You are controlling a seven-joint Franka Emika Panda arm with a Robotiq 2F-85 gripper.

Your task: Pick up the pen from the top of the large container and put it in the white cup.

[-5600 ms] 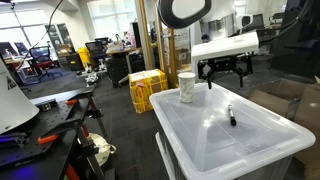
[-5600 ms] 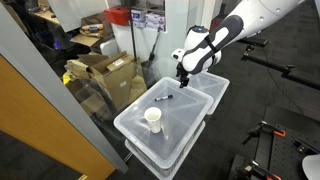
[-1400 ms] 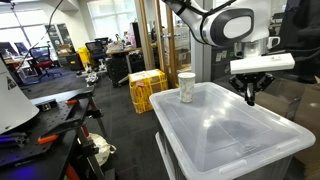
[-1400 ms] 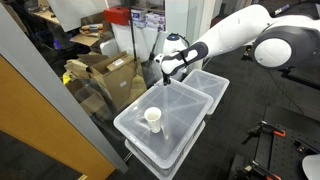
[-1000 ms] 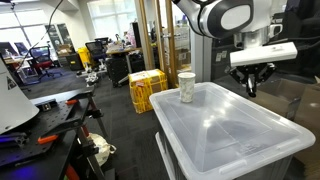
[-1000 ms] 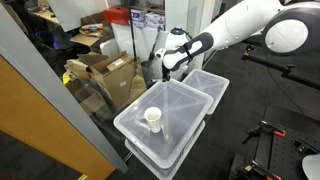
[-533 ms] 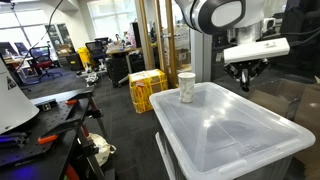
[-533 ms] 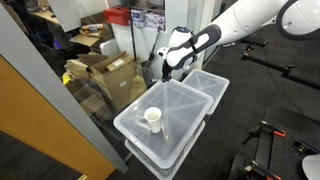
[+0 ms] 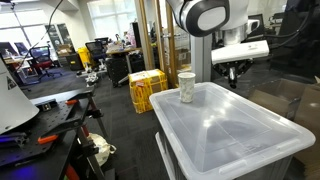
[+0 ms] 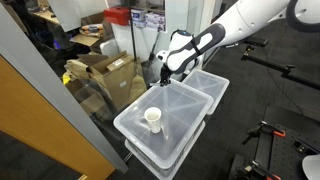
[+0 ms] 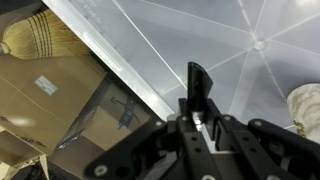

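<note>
The black pen [image 11: 199,82] stands out from between the jaws in the wrist view, and my gripper [image 11: 200,120] is shut on it. In both exterior views the gripper [image 9: 236,72] [image 10: 165,76] hangs above the far edge of the large container [image 9: 235,135] [image 10: 175,110], a translucent bin with a recessed lid. The white cup [image 9: 187,87] [image 10: 153,119] stands upright on a corner of that lid, apart from the gripper. The wrist view catches the cup [image 11: 305,106] at its right edge. In the exterior views the pen is too small to make out.
A yellow crate stands on the floor behind the container. Cardboard boxes [image 10: 105,75] [image 11: 60,105] lie beside the bin, below the gripper. A similar bin [image 10: 208,86] adjoins the container. A brown box [image 9: 292,103] sits at the right.
The gripper, now shut on the pen, has moved along the container's far edge, closer to the cup's side. The cup and the container have not moved.
</note>
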